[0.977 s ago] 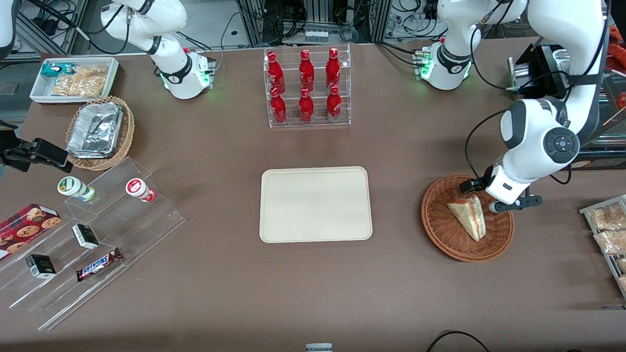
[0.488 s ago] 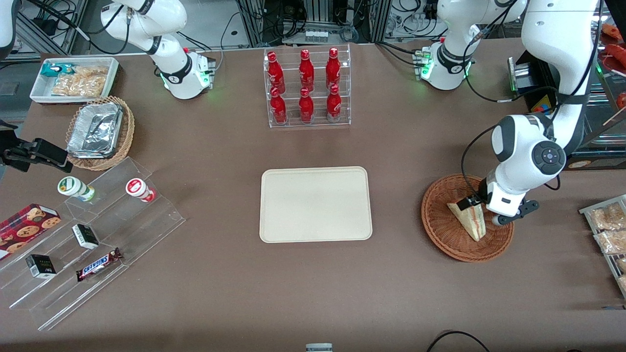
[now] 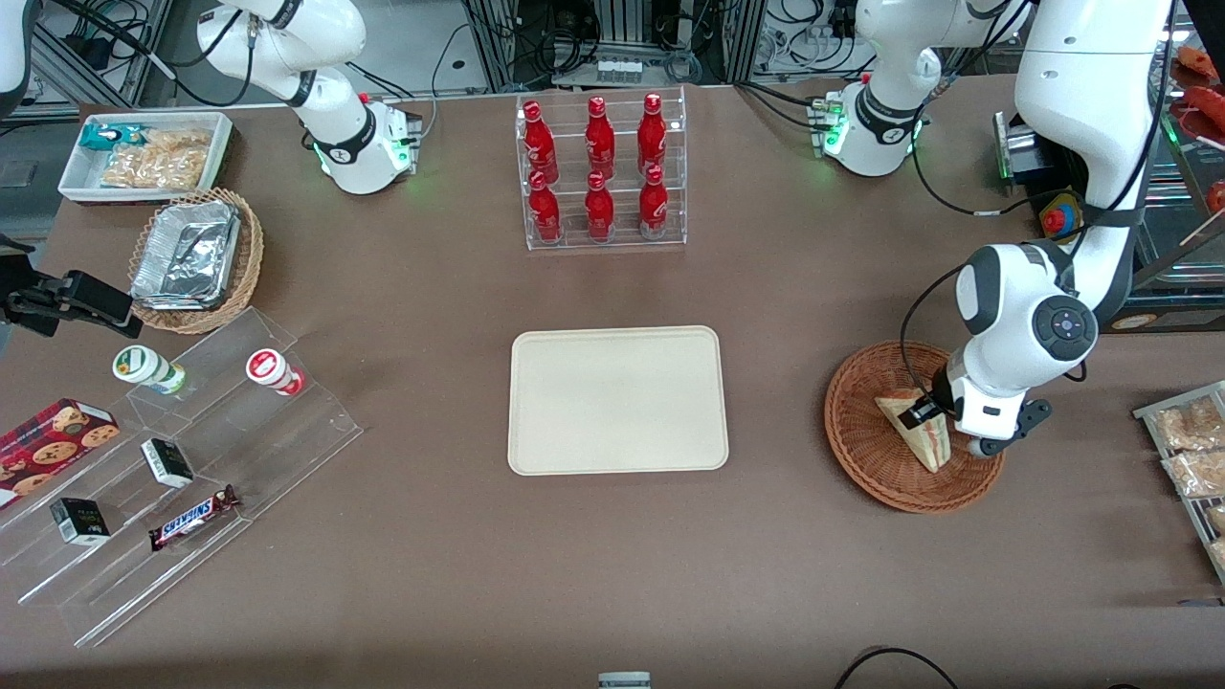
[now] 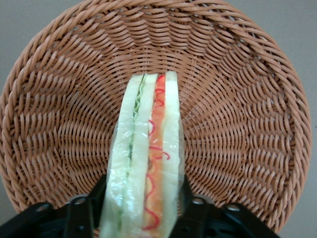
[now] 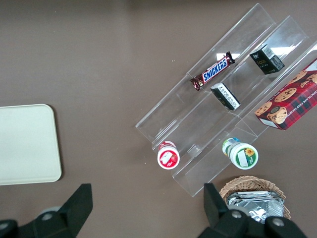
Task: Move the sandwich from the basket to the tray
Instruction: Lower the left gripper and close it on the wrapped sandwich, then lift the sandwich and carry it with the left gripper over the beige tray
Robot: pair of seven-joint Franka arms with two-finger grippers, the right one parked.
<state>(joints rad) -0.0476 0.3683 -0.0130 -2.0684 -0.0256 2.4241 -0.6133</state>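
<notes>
The sandwich (image 3: 921, 431) lies in the basket (image 3: 866, 450), a round reddish-brown wicker bowl at about 3 o'clock from the tray (image 3: 617, 400) on the tabletop (image 3: 612, 574). The tool (image 3: 933, 413) is down inside the basket with its two fingers (image 4: 81, 218) set against the sandwich's flat bread faces, one on each side, so it is closed around the wedge. The wedge stands on edge in the wrist view, its cut side up, showing green and red filling between pale slices under clear wrap. Its narrow end points toward the front camera. Nothing else is in the basket.

The tray is a cream-beige rectangle with a low rim and holds nothing.

At 12 o'clock from the tray, farther from the front camera, a clear rack (image 3: 603, 172) holds six red bottles in two rows of three. Toward the parked arm's end, a tan wicker basket (image 3: 244, 258) holds crumpled foil trays (image 3: 187, 254), and a white bin (image 3: 144, 158) holds bagged snacks. Nearer the camera there, a stepped clear stand (image 3: 191, 478) carries two small cups, two dark boxes and a Snickers bar (image 3: 194, 517); a cookie box (image 3: 48, 445) sits beside it.
</notes>
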